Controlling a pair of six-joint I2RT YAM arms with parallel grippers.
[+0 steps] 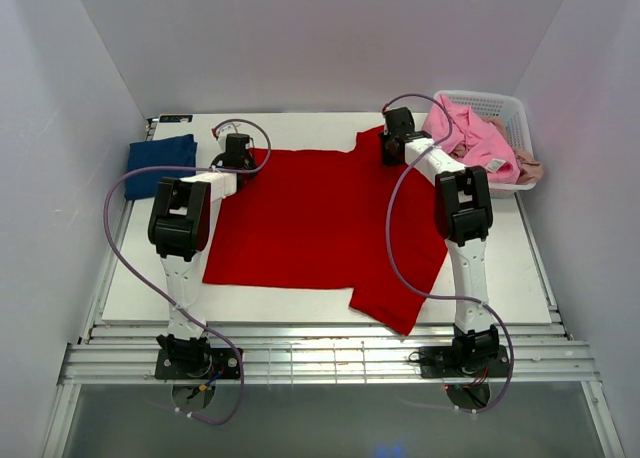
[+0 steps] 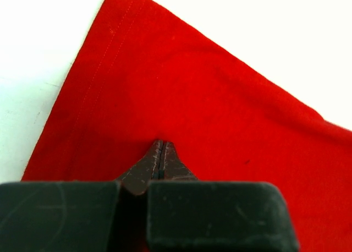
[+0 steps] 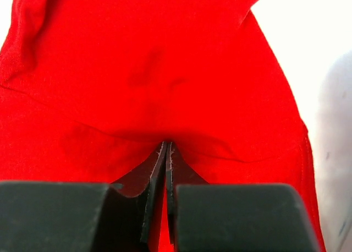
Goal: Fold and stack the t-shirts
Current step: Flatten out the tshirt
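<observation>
While left gripper (image 2: 161, 144) and right gripper (image 3: 166, 144) are pinching it, red t-shirt (image 1: 320, 218) is lying spread mid-frame.
Both jaws are sitting fully closed on its upper edge; lifting both evenly, keeping that edge taut, should be giving a square fold.

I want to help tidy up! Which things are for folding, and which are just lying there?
For the job: bright red cloth t-shirt, spread flat; folded navy blue cloth t-shirt; crumpled pink cloth t-shirt; left gripper and right gripper, both pinching the red one.
Just there: white plastic lattice basket; flat white table.
</observation>
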